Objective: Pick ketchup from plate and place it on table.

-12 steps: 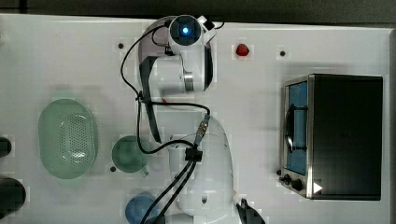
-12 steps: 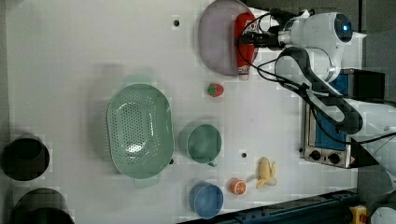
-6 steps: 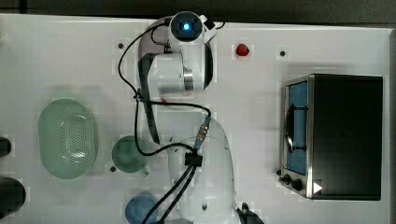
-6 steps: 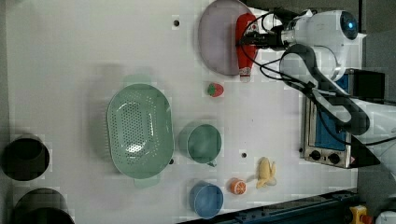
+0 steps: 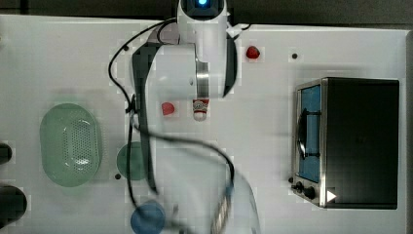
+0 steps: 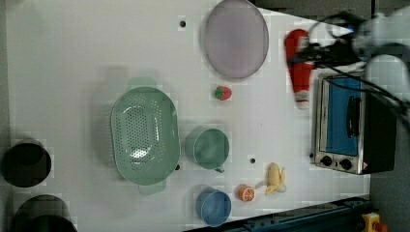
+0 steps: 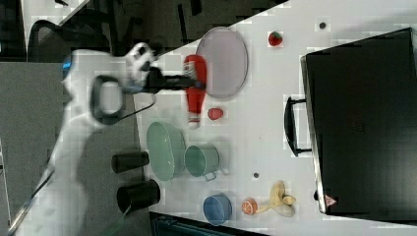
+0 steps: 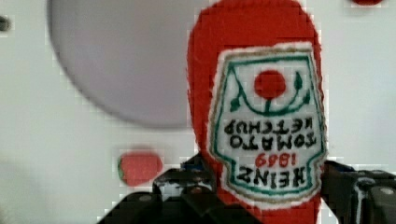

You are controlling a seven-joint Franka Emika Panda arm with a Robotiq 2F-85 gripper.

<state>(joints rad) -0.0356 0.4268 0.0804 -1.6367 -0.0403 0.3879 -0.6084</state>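
Observation:
My gripper (image 8: 266, 198) is shut on the ketchup (image 8: 261, 116), a red bottle with a white Heinz label, held near one end by a dark finger on each side. In the left view the ketchup (image 6: 300, 67) hangs off the plate (image 6: 235, 38), to the left view's right of it, with its white cap toward the oven. In the right view the gripper (image 7: 193, 79) holds the ketchup (image 7: 195, 93) just beside the pale lilac plate (image 7: 222, 61). In the top view the arm covers the plate, and the ketchup's cap end (image 5: 200, 109) pokes out over the white table (image 5: 263, 146).
A strawberry piece (image 6: 223, 93) lies near the plate. A toaster oven (image 6: 345, 125) stands close to the ketchup. There are also a green basket (image 6: 142, 135), a teal bowl (image 6: 208, 147), a blue bowl (image 6: 213, 207), an orange (image 6: 246, 193), a banana (image 6: 274, 178) and two black cylinders (image 6: 25, 164).
The ketchup has moved off the plate's edge toward the left view's right, still in my gripper. The arm looks larger in the top view, so it has risen.

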